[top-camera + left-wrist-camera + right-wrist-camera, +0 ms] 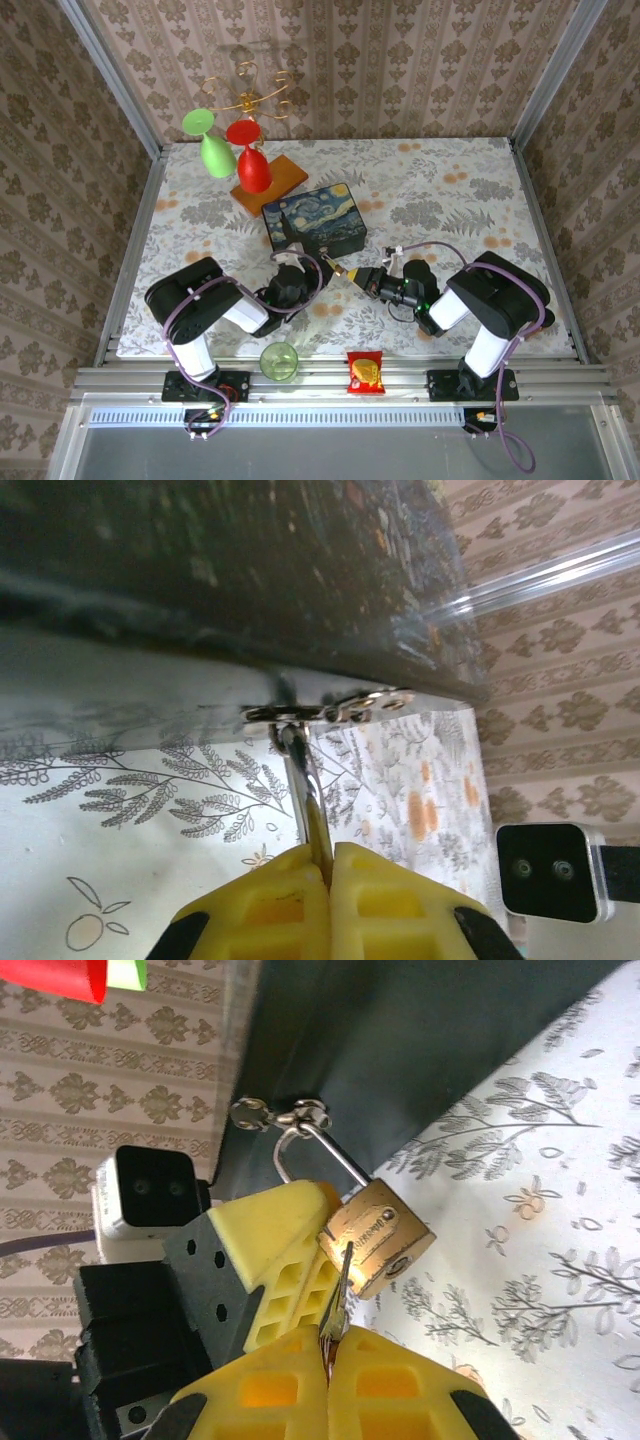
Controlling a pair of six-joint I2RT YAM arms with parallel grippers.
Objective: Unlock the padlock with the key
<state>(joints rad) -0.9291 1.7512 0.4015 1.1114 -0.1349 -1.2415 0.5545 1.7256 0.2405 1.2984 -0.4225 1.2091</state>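
**Close to the turn, little room for error**

From above, we see both arms meeting just in front of the blue box (315, 222). The left pincer (330, 266) and the right pincer (368, 280) come nose to nose there. The padlock (352, 272) is a yellow speck between them, too small in this view for us to read either grip.

On the left wrist, our left pincer is pressed narrow on a thin silver bar, which we take for the shackle (303, 780) seen edge-on. It rises to the hasp (330, 710) on the front edge of the box, so the lock hangs from the box, just above the table (120, 860).

On the right wrist, the right pincer is closed tight on the key (340, 1285), whose tip touches the lower corner of the brass body. We cannot tell whether it sits in the keyhole or merely rests against the metal.

These are the risks as we judge them. If the tip is off the slot, pushing will swing the lock on the hasp and the key will skate off. The key is held by a thin sliver, so a twist could spin it in the pads instead of turning the lock. A hard push could also drag the shackle out of the left grip.
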